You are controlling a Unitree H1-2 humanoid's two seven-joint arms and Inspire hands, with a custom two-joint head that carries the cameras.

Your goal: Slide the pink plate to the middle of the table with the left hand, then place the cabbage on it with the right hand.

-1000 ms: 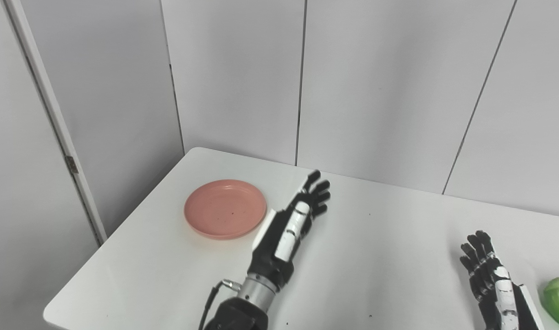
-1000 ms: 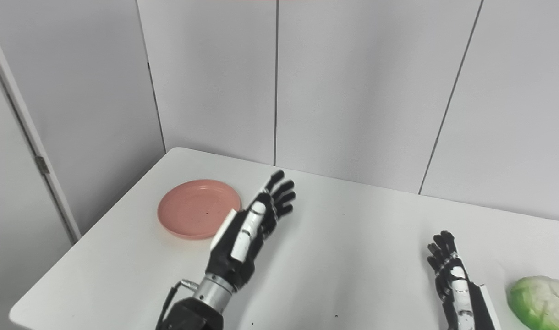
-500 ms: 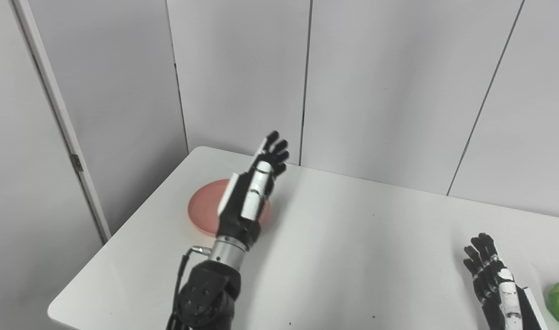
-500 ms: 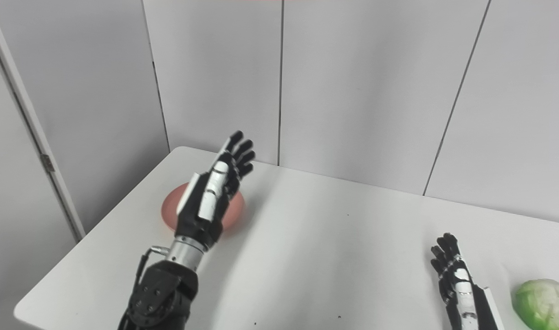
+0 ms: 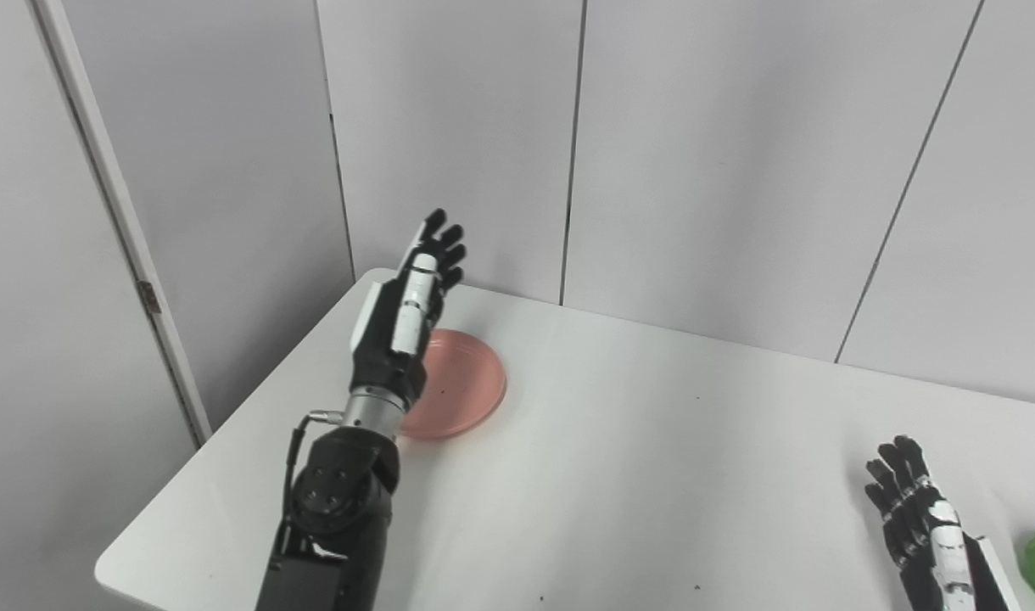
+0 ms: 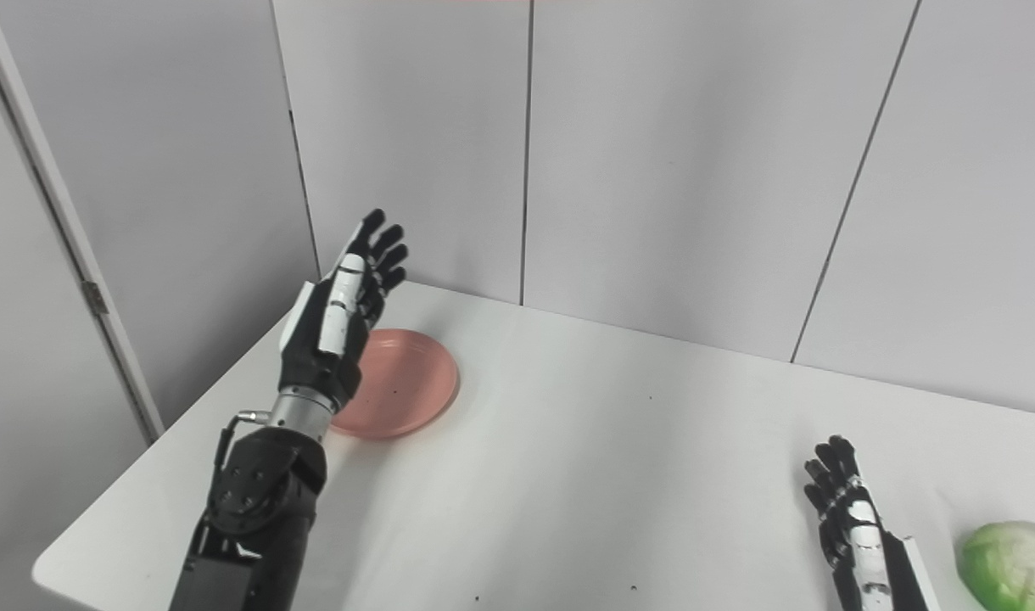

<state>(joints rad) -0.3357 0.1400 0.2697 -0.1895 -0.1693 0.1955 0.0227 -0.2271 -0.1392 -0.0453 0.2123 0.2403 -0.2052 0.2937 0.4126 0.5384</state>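
1. We see the left hand point(image 5: 403, 318) raised with its fingers spread, held over the plate's point(image 5: 471, 386) left side near the table's point(image 5: 653, 475) back-left corner.
2. The table's middle lies bare between plate and right hand point(image 6: 853, 526).
3. The right hand, fingers spread, stands just beside the cabbage point(image 6: 1009, 564) at the front-right edge.
4. The wall point(image 5: 696, 153) closes the back edge.
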